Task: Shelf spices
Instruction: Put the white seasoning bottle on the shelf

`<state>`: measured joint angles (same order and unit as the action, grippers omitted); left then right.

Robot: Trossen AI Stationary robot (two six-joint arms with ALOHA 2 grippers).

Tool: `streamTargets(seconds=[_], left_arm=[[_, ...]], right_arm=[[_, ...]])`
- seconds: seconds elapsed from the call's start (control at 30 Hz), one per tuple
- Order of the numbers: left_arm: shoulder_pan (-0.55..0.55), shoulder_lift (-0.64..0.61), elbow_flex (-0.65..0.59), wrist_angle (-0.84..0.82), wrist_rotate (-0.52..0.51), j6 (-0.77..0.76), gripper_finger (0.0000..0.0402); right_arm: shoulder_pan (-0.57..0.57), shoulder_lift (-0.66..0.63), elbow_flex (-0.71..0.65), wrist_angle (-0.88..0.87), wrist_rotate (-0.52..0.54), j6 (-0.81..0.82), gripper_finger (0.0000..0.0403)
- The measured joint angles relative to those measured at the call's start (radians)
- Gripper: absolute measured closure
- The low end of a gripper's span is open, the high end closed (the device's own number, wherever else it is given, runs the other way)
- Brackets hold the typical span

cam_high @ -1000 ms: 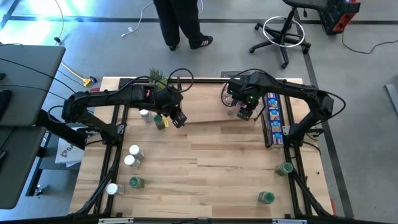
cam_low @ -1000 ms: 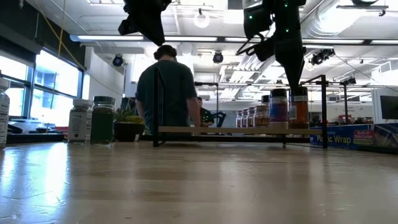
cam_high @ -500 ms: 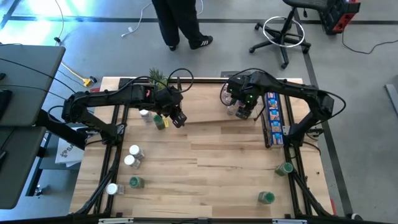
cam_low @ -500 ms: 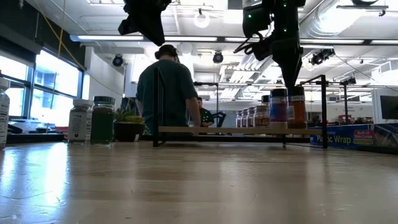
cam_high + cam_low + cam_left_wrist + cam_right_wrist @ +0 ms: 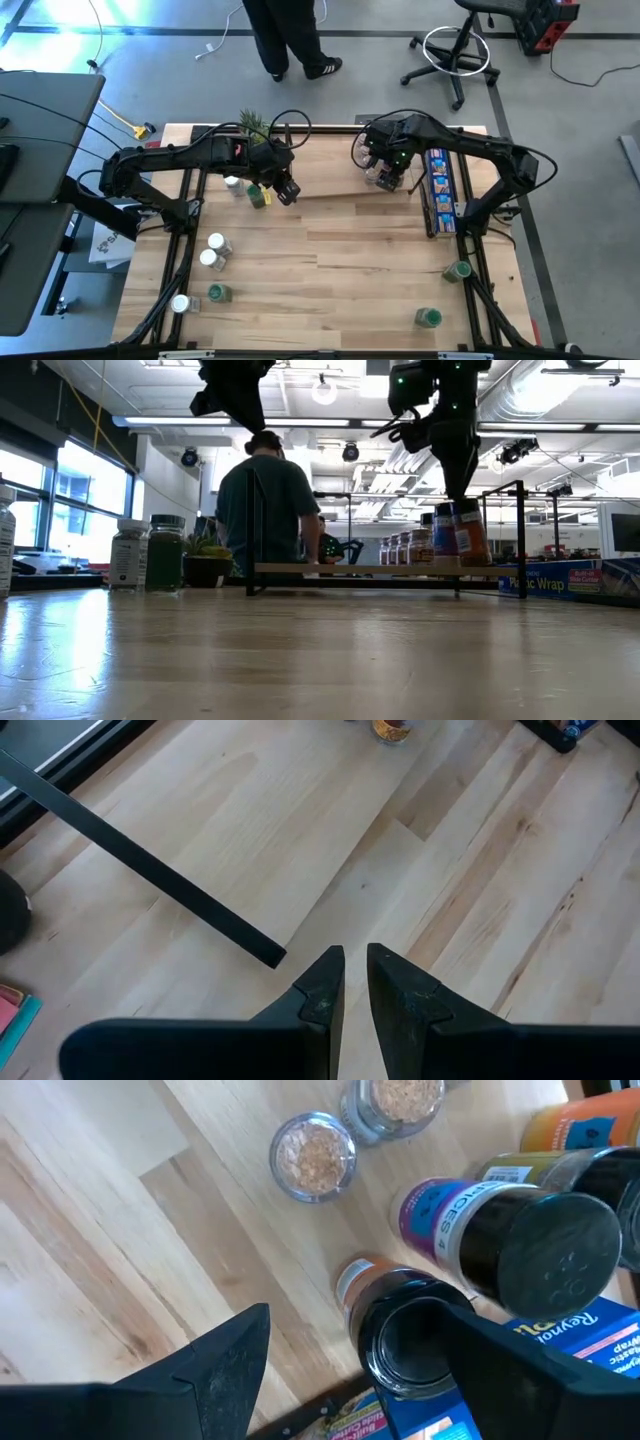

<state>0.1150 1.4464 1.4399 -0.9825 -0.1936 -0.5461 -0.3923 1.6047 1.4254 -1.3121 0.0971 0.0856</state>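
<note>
The shelf (image 5: 330,190), a low wooden rack with a black frame, stands at the table's far middle. At its right end stand several spices: two clear jars (image 5: 314,1155), a blue-labelled jar (image 5: 450,1205) with a black lid, and an orange jar (image 5: 400,1330) with a black lid. My right gripper (image 5: 370,1370) hangs open over the orange jar, pointing down, one finger on each side of its lid. In the low view this jar (image 5: 470,535) leans toward the blue-labelled one. My left gripper (image 5: 283,192) is shut on nothing above the shelf's left end. My right gripper comes at the orange jar from above. One finger (image 5: 520,1370) lies beside the black lid's rim (image 5: 455,1325), and whether they touch I cannot tell. The other finger (image 5: 230,1370) stands clear of the lid. The jar's base rests on the shelf.
Loose jars lie at the table's near left (image 5: 212,250) and near right (image 5: 458,270), and two (image 5: 245,190) stand behind my left gripper. A long blue box (image 5: 438,190) lies right of the shelf. A plant (image 5: 255,125) stands at the far edge. A person (image 5: 270,510) stands beyond the table.
My right gripper has tipped and shifted slightly toward the table's left, staying open. The orange jar, upright before, now leans toward the blue-labelled jar, its base still on the shelf.
</note>
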Motion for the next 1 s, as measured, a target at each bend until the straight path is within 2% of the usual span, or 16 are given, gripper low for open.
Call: streamTargets(seconds=[0.5, 0.67, 1.0], left_arm=[[0.000, 0.000, 0.000, 0.000, 0.000, 0.000, 0.0360], [0.000, 0.000, 0.000, 0.000, 0.000, -0.003, 0.0360], [-0.001, 0.000, 0.000, -0.001, 0.002, -0.019, 0.0360]], right_arm=[[-0.001, -0.071, -0.001, -0.125, 0.036, 0.003, 0.0119], [-0.025, -0.069, -0.001, -0.117, 0.037, -0.005, 0.0119], [-0.100, -0.052, -0.001, -0.097, -0.024, 0.000, 0.0119]])
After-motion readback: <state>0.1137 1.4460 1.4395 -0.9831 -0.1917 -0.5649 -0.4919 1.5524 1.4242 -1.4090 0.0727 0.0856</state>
